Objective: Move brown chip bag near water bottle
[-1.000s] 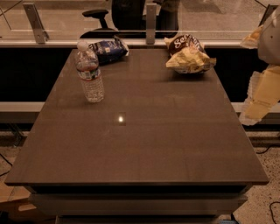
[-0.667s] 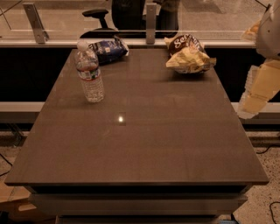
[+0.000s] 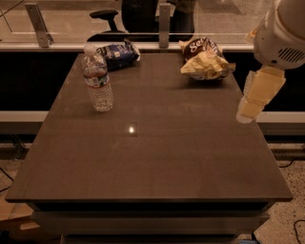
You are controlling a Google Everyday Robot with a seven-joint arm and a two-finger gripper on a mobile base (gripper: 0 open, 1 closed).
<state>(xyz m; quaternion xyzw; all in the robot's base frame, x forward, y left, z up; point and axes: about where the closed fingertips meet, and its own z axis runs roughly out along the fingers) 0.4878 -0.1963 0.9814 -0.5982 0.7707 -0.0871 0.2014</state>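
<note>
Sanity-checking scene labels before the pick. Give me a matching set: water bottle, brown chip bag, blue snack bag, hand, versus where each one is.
Things:
1. water bottle
2. brown chip bag
3. blue snack bag
4. hand

Places:
A. lying at the far right of the table
B. in the air at the table's right edge
C. lying at the far left, just beyond the bottle
D. standing upright on the left side

Pairs: 1-D; 2-A; 3-C; 4-B

Blue snack bag [image 3: 116,54]; chair [image 3: 106,14], apparently, behind.
</note>
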